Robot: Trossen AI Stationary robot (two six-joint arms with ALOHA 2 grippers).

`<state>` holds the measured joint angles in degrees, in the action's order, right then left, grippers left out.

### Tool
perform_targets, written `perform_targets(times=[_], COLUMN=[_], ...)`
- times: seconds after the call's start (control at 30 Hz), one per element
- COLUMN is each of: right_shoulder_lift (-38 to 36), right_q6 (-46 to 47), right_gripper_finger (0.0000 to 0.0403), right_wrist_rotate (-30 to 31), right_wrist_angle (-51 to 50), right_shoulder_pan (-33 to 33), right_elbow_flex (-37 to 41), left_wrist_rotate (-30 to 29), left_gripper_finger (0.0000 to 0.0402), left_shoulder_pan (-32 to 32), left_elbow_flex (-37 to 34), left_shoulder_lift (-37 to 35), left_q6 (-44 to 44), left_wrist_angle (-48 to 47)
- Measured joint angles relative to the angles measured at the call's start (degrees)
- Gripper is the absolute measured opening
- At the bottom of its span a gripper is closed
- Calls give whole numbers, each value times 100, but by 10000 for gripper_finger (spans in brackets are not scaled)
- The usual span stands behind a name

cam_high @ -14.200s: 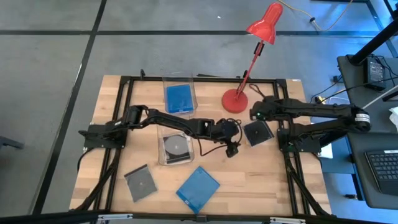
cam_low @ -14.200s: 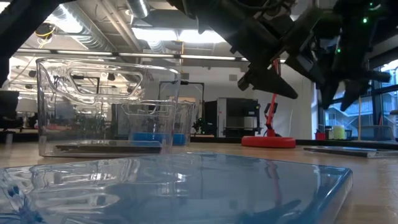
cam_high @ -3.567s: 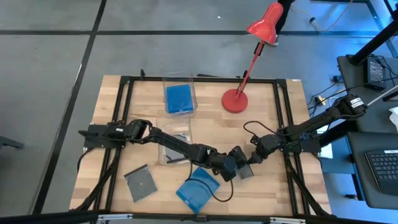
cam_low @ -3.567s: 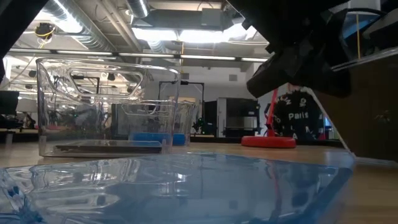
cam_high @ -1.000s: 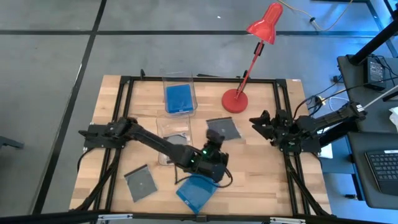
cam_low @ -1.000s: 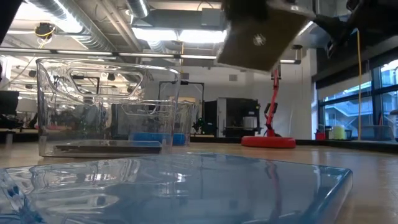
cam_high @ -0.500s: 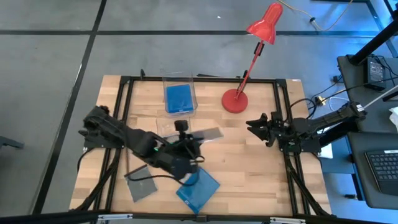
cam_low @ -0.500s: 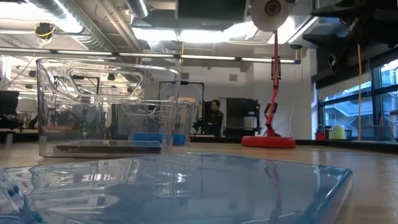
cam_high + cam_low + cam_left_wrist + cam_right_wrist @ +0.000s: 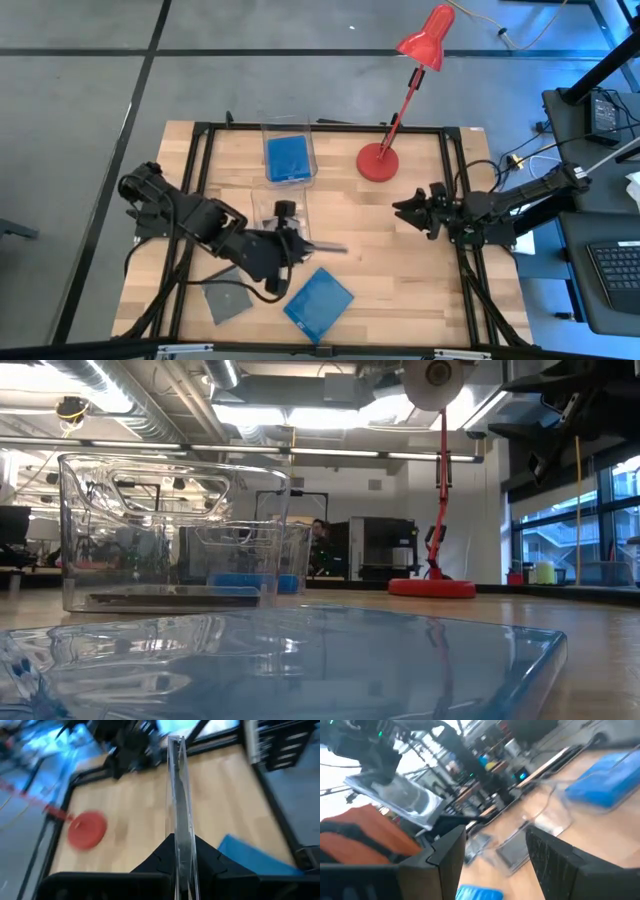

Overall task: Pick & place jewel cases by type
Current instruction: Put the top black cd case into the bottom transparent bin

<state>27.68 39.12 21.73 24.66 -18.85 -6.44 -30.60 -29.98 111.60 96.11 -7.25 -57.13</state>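
My left gripper (image 9: 298,243) hangs over the table's middle, just right of the near clear bin (image 9: 262,205), shut on a transparent jewel case (image 9: 322,246) that shows edge-on from above. In the low view it is out of sight. A grey case (image 9: 228,297) and a blue case (image 9: 318,303) lie flat near the front edge. Another blue case (image 9: 288,158) lies in the far bin. My right gripper (image 9: 403,212) stands open at the table's right and holds nothing. My left gripper pinches the transparent case between its two fingers (image 9: 157,862) at one edge (image 9: 179,845). The fingers slant down from the table's left. The case sticks out past them toward the right. It stands on edge, one flat face toward the near edge, lifted clear of the table.
A red desk lamp's base (image 9: 378,162) stands at the far middle, and its arm leans over toward the right. A black frame (image 9: 455,190) runs round the wooden top. A grey case lies in the near bin. Bare wood lies between the two grippers.
My left gripper has carried the transparent case from the table's middle toward the left and the near bin. The case has tipped from a slanted pose, face showing from above, to standing on edge. My right gripper has drifted a little toward the table's left and stayed open.
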Motion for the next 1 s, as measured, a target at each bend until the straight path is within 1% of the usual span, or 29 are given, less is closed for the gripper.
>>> perform_targets(times=[0.1, 0.17, 0.27, 0.4, 0.57, 0.67, 0.77, 0.93, 1.0], right_shoulder_lift=[207, 350, 596, 972, 1661, 2224, 2765, 3585, 3936], right_q6=[227, 280, 290, 354, 441, 430, 428, 407, 406], right_gripper_finger=[211, 211, 211, 211, 211, 211, 211, 211, 211], right_wrist_rotate=[-297, -444, -812, -1170, -1467, -1918, -2462, -3749, -4020], right_wrist_angle=[42, 211, 780, 1658, 1679, 1668, 1668, 1628, 1628], right_shoulder_pan=[0, 0, 0, -3, -4, -2, -2, -4, -4], right_elbow_flex=[0, 2, 2, -47, -668, -1228, -1861, -2881, -3272], left_wrist_rotate=[610, 1177, 1980, 2858, 4107, 4865, 5930, 8095, 8921], left_gripper_finger=[28, 28, 28, 28, 28, 28, 28, 28, 28], left_shoulder_pan=[106, 184, 248, 325, 552, 761, 991, 1269, 1378], left_elbow_flex=[-1, -1, -1, -23, -457, -696, -898, -912, -912], left_shoulder_lift=[1, 1, 1, 3, 1, 7, 7, 5, 5], left_q6=[579, 954, 1581, 2276, 3047, 3120, 3197, 3458, 3653], left_wrist_angle=[669, 1183, 1970, 2615, 3830, 4159, 4758, 5030, 5111])
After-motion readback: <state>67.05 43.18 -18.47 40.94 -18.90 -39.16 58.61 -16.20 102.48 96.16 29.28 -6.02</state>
